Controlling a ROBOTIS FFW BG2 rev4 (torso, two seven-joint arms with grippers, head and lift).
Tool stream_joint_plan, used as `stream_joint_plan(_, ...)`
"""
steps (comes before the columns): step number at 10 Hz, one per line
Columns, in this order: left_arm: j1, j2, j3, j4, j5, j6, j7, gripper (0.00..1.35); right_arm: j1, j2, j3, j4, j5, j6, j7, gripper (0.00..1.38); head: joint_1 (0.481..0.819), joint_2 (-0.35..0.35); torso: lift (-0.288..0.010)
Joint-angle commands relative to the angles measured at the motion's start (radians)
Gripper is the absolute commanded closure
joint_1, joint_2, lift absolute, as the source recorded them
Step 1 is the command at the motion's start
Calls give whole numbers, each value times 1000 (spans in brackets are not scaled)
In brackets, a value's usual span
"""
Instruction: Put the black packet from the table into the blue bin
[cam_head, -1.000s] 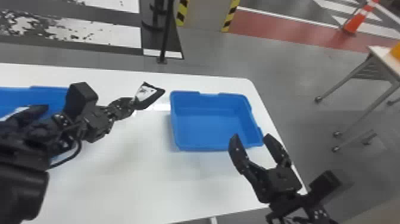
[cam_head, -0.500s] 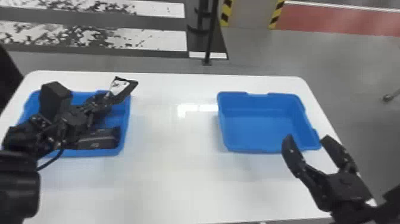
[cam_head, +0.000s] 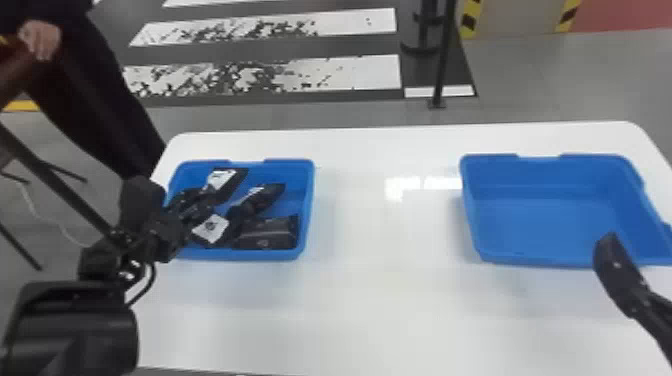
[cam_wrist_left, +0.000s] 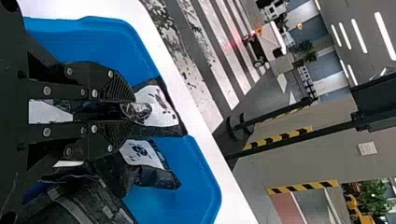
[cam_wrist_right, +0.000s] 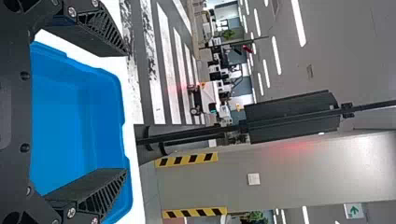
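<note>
One black packet (cam_head: 223, 181) with a white label is clamped between the fingers of the left gripper (cam_head: 201, 199), over the left blue bin (cam_head: 308, 212); whether it touches what lies inside, I cannot tell. A second ago it hung above the counter (cam_head: 370, 305) between the two bins; half a second ago it was by this bin's far right corner, and now it is farther in over the bin. The head view has swung left as well. In the bin lie another labelled packet (cam_head: 270, 195) and a dark case (cam_head: 270, 234). The right gripper (cam_head: 617, 275) is at the near side of the right blue bin (cam_head: 540, 220), its fingers wide apart. The counter is white and glossy, with a rounded far corner. Beyond it are grey floor, worn white stripes (cam_head: 350, 72), a black post (cam_head: 443, 55) and yellow-and-black edging (cam_head: 469, 20).
</note>
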Motion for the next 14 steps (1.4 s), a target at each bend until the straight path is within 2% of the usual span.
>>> stream_joint_plan(1, 4, -3, -6, 0, 30, 5, 0, 159, 1, 1, 0, 0, 0, 0, 0, 133, 695, 152, -110)
stream_joint_plan(2, 6, -9, -6, 0, 50, -26, 0, 73, 1, 1, 0, 0, 0, 0, 0, 133, 695, 151, -110)
stream_joint_plan(4, 73, -26, 8, -81, 147, -56, 8, 168, 1, 1, 0, 0, 0, 0, 0, 133, 695, 134, -110)
stream_joint_plan(6, 242, -78, 56, -250, 257, -76, 60, 170, 1, 1, -2, 0, -4, 0, 0, 133, 695, 128, -110)
stream_joint_plan(7, 328, -104, 62, -309, 333, -120, 109, 170, 1, 1, -2, -2, -4, -2, 0, 133, 695, 137, -110)
stream_joint_plan(8, 382, -118, 50, -309, 407, -176, 152, 170, 1, 1, -2, -2, -4, 0, 0, 133, 695, 141, -110)
stream_joint_plan(10, 480, -122, 30, -344, 492, -262, 205, 171, 1, 1, -2, -5, -4, -2, 0, 133, 695, 140, -110)
stream_joint_plan(12, 608, -122, -32, -437, 612, -336, 339, 171, 3, 1, -2, -5, -6, -2, 0, 133, 695, 137, -110)
stream_joint_plan(14, 689, -122, -65, -486, 676, -404, 431, 171, 11, 1, -2, -7, -8, -2, 0, 133, 695, 128, -110)
